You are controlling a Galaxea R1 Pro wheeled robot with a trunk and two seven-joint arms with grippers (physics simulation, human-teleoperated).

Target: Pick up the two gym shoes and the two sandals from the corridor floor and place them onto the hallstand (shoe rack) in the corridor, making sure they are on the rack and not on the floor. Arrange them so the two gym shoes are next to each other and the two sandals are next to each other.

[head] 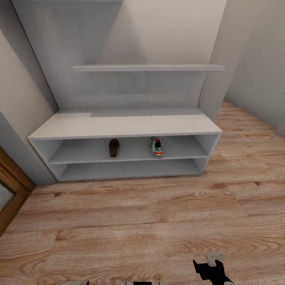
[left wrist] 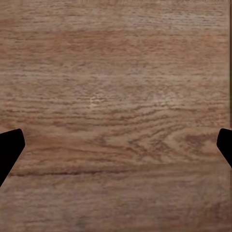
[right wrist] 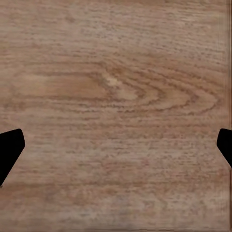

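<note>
My left jaws [left wrist: 116, 150] were spread wide, nothing between them, pointed straight down at bare floor [left wrist: 116, 72]. Right jaws [right wrist: 116, 150] the same: spread, empty, only wood grain under them.

On the rack [head: 124, 126], upper shelf row, left to right: one sandal [head: 114, 147] near the middle, then one shoe [head: 156, 147] to its right, well apart, both toe-out or heel-out, couldn't tell. Other sandal and other shoe were not on the floor stretch ahead of me.

Risks as I judged them:
- Gap between sandal and shoe was the obvious drop zone, so a mate set there could end up beside the wrong partner, or nearer to it than to its own. Better the second sandal left of the first, the second shoe right of the first.
- Shelf opening was low under the bench top, so my wrist could clip that top edge and knock the load loose.
- Shallow placement at the shelf lip could tip a shoe back onto the floor.
- Reaching in could nudge the two already placed.
</note>
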